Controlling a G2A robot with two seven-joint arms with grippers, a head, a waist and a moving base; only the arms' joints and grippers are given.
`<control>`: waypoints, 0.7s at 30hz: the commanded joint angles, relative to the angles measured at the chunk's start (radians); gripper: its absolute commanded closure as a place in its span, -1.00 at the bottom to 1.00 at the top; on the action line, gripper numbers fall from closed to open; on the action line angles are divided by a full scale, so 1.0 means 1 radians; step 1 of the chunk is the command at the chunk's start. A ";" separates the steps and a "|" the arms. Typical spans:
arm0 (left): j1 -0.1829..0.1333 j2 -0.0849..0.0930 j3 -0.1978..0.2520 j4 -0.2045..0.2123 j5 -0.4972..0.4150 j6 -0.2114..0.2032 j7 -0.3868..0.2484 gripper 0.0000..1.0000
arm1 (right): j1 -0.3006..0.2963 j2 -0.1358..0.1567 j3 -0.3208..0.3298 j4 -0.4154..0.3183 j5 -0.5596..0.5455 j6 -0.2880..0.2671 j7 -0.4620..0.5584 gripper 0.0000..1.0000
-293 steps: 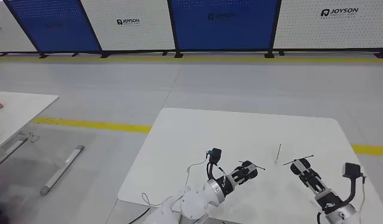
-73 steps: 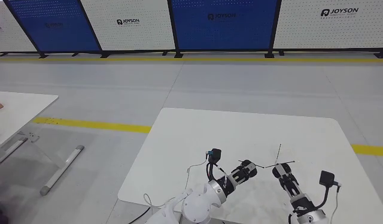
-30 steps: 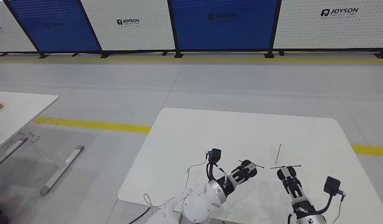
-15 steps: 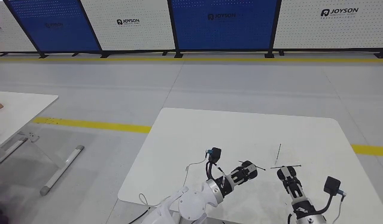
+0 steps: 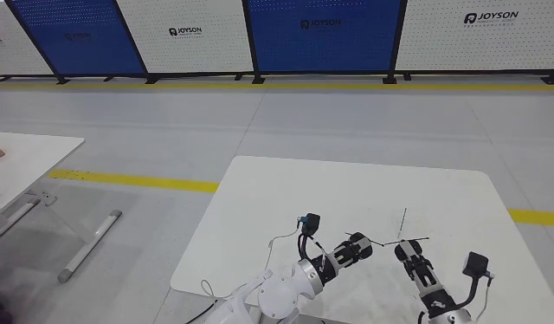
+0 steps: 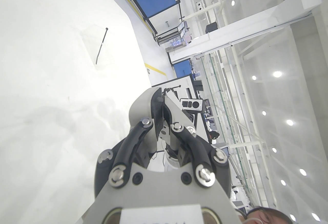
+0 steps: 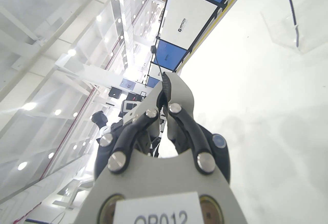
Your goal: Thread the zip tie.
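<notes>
At the near edge of the table (image 5: 286, 194), the left gripper (image 6: 162, 97) is fully closed, pads pressed together, and in the top view it pinches the left-hand zip tie (image 5: 374, 241) crosswise. The right gripper (image 7: 165, 81) is likewise clamped tight on the right-hand zip tie (image 7: 157, 61), whose head end stands clear beyond the fingertips. Both held ties lie with their long axes running side to side across the robot's front, nearly in one line. The head of the left one points toward the right gripper, and the tail of the right one points toward the left arm. Their facing ends sit just beside each other between the two grippers; contact cannot be confirmed. Assessment: pick-up and rough alignment are done, while insertion of the tip through the head is not evident and remains outstanding, along with any pull-through. Farther out, a spare zip tie (image 6: 100, 47) lies flat on the table, its long axis running away from the robot with the head at the far end. Its tail lies at what appears to be a clear holder (image 7: 307, 45).
</notes>
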 commanded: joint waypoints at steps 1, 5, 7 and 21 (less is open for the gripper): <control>0.000 0.000 0.000 0.000 0.000 0.000 0.000 1.00 | 0.000 0.000 0.000 0.000 0.000 0.000 -0.001 1.00; 0.000 0.000 0.000 0.000 0.000 0.000 0.000 1.00 | 0.000 0.000 0.000 0.000 0.000 0.000 -0.001 1.00; 0.000 0.000 0.000 0.000 0.000 0.000 0.000 1.00 | 0.000 0.000 0.000 0.000 0.000 0.000 -0.001 1.00; -0.002 -0.001 0.017 0.004 0.048 -0.004 0.019 1.00 | 0.000 0.000 0.000 0.000 0.000 0.000 -0.001 1.00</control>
